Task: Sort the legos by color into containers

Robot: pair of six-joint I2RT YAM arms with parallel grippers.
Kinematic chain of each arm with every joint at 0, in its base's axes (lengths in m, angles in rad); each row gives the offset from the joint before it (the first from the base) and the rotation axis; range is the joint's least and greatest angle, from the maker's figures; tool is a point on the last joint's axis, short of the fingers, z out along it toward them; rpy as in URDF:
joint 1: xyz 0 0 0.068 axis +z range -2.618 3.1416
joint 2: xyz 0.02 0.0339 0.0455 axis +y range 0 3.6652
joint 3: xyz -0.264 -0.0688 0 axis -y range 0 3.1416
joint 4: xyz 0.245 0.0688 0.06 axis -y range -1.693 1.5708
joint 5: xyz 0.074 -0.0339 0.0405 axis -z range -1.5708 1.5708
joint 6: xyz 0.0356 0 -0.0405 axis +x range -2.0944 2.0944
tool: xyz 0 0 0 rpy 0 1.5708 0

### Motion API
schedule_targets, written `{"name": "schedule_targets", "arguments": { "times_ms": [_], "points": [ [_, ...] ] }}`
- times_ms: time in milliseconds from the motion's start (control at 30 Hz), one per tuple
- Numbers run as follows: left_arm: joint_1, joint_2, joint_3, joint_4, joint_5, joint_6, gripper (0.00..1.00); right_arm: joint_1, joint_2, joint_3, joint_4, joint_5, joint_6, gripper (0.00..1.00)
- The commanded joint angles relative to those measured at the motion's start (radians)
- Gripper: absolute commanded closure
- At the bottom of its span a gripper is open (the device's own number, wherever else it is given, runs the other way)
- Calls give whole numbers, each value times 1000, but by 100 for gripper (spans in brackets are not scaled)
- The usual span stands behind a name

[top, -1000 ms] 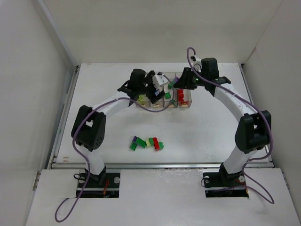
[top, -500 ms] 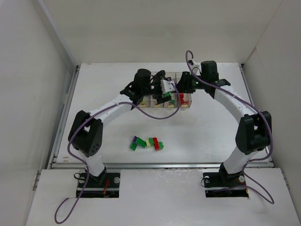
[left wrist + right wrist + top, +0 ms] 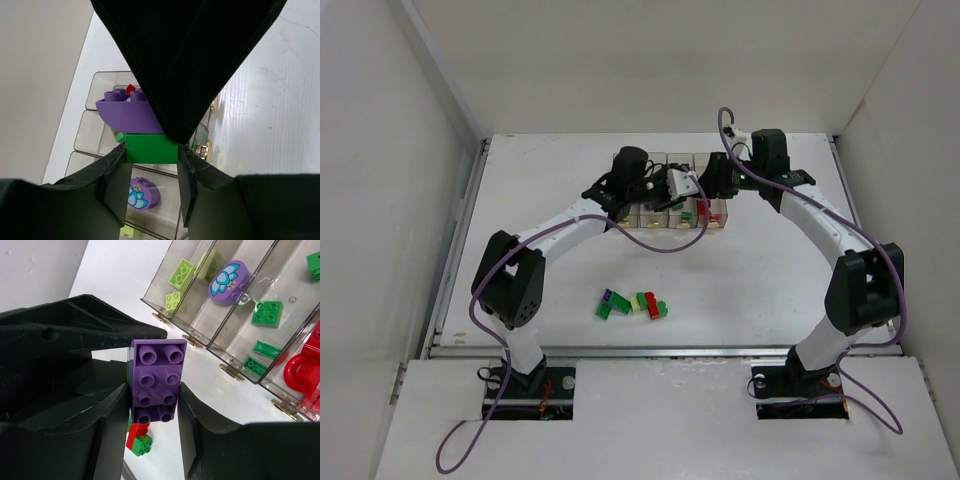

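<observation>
A purple brick (image 3: 156, 380) stacked on a green brick (image 3: 151, 148) hangs over the containers (image 3: 650, 218). My right gripper (image 3: 152, 395) is shut on the purple brick's sides. From the opposite side, my left gripper (image 3: 151, 150) is shut on the green brick. In the top view the two grippers meet tip to tip, left (image 3: 688, 190) and right (image 3: 704, 186). The bins hold sorted legos: pale yellow-green bricks (image 3: 181, 274), a round purple flower piece (image 3: 229, 282), green bricks (image 3: 266, 312) and red pieces (image 3: 302, 372).
A small cluster of loose legos (image 3: 633, 304) in green, purple, red and pale yellow lies on the white table nearer the arm bases. White walls enclose the table on the left, back and right. Tan spots (image 3: 204, 148) mark the bins' near ends.
My left gripper has swung right to the right gripper and closed its jaws on the green brick. The right gripper has shifted only slightly, still holding the purple brick.
</observation>
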Motion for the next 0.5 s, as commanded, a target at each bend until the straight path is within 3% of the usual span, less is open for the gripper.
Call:
{"name": "schedule_targets", "arguments": {
  "times_ms": [0, 33, 100, 200, 300, 467],
  "points": [
    [-2, -10, 48, 36, -1, -20, 83, -1, -43, 6, 42, -47, -18, 100],
    [-2, -10, 48, 36, -12, -20, 92, -1, -43, 6, 42, -47, -18, 100],
    [-2, -10, 48, 36, -21, -29, 100, -1, -43, 6, 42, -47, -27, 100],
    [-2, -10, 29, 36, -31, -29, 100, -1, -43, 6, 32, -9, -27, 100],
    [-2, -10, 19, 15, -40, -29, 100, -12, -43, 15, -4, 127, 0, 100],
    [27, 62, 42, -91, -60, -84, 100, -131, -34, 15, 42, 123, 91, 100]
  ]
}}
